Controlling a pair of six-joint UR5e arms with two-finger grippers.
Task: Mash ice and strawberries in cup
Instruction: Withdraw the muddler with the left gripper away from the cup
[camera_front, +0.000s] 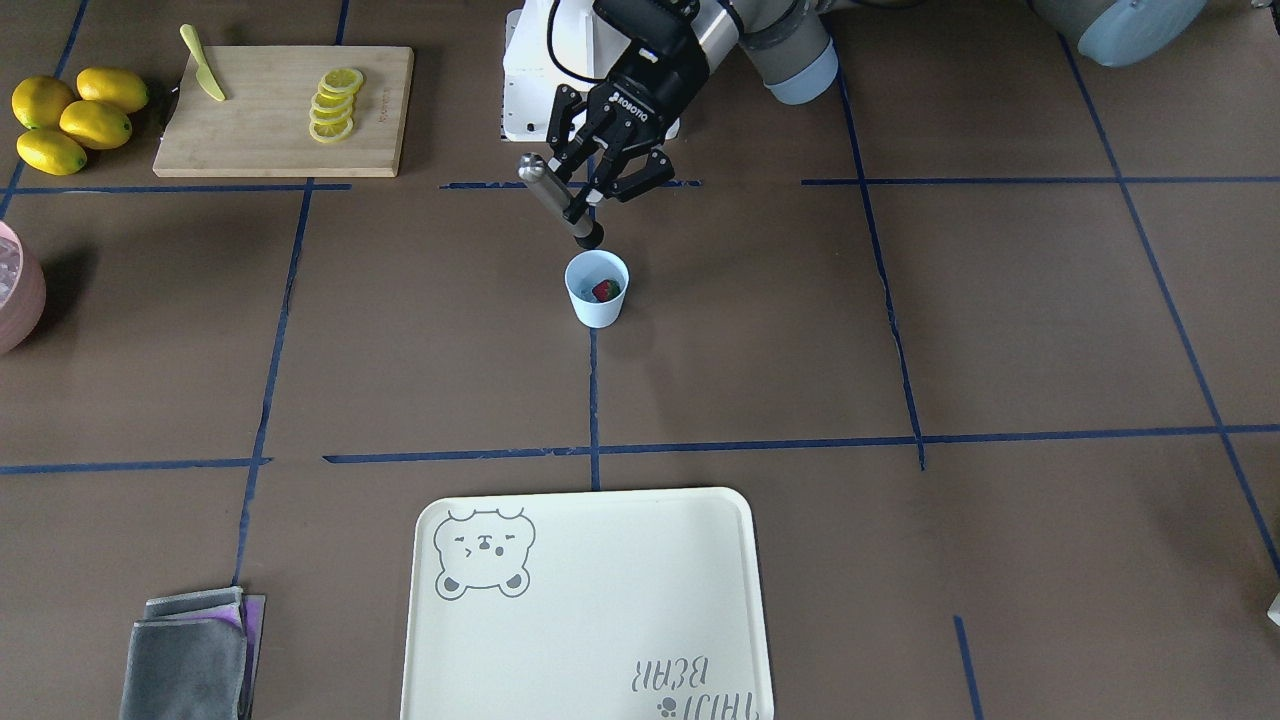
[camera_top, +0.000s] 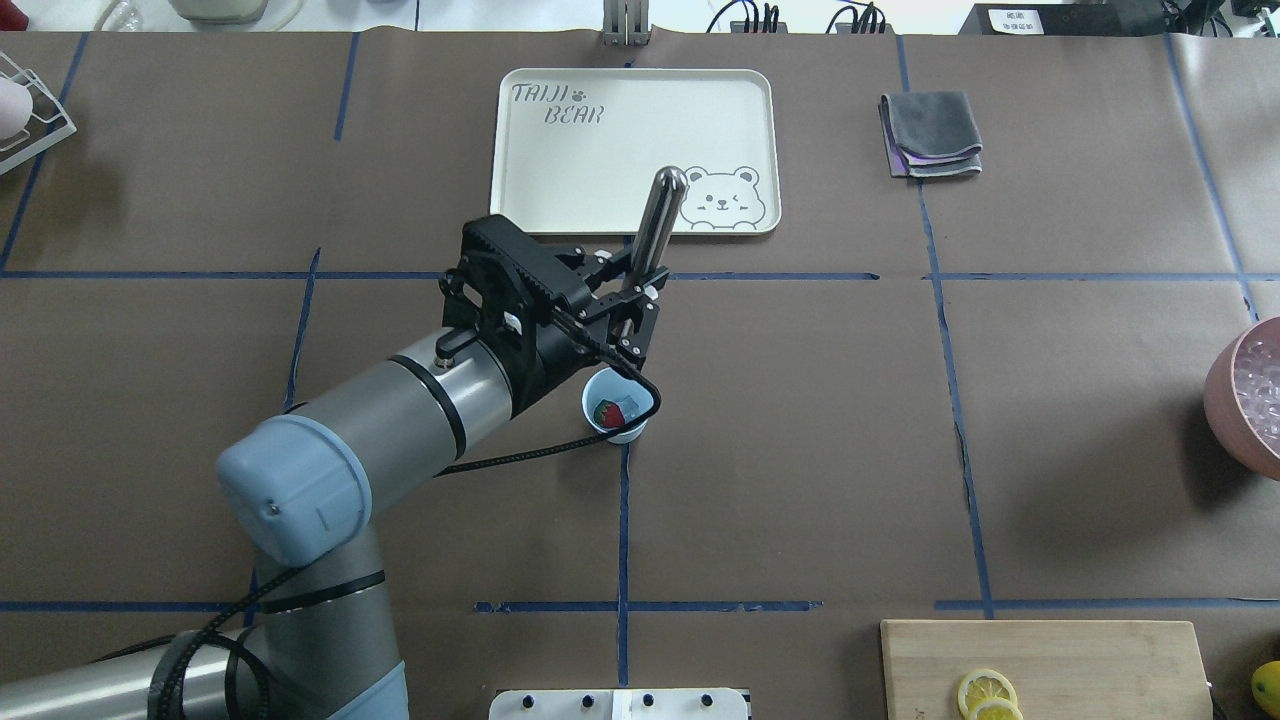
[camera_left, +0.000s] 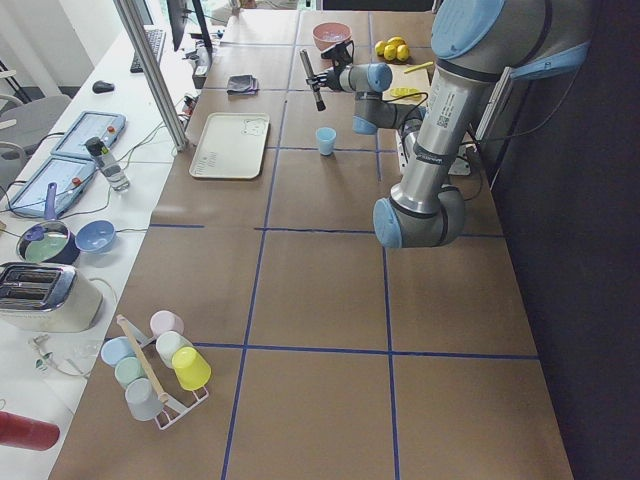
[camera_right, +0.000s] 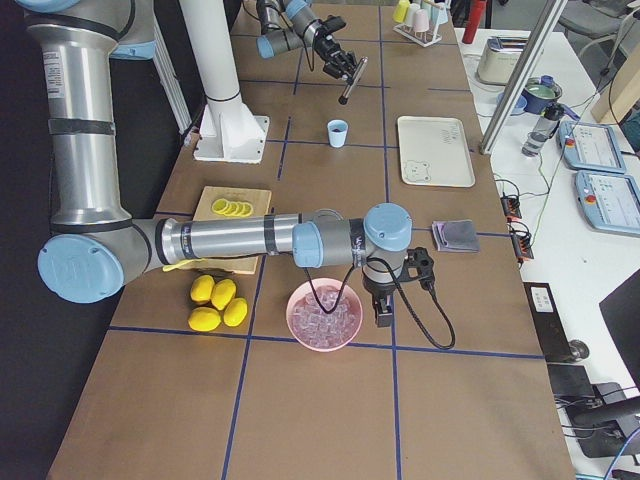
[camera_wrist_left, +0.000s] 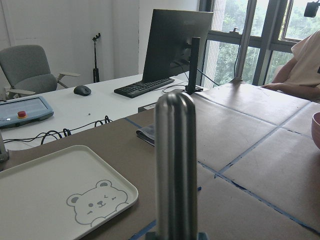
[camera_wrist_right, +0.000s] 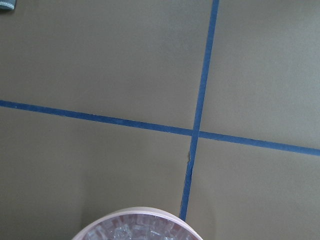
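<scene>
A small pale blue cup (camera_front: 597, 290) stood on the brown table (camera_front: 900, 330). It held one red strawberry (camera_front: 606, 290) that looked whole, and a pale chunk beside it that may have been the ice (camera_top: 628, 405), though it was too small to be sure. Raised high over the table, to one side of the cup, hung the dark tip of a steel muddler (camera_top: 660, 215), tilted so that its rounded upper end leaned away from the cup. The left gripper (camera_front: 590, 195) was clamped on the muddler's lower shaft, so the cup sat below the claw, touched by neither fingers nor tool. The step in hand appeared to be carrying the muddler through the air, with mashing not yet begun. The next move called for bringing the tool nearer upright and lowering its tip squarely through the mouth onto the berry. It would need gentle pressure, since nothing steadied the light cup and a push on the rim could tip it. Well away from the cup stood a pink bowl (camera_top: 1228, 395) of ice cubes (camera_right: 322, 315), with the right gripper (camera_right: 381, 310) well above the table beside it. That claw was wide open.
</scene>
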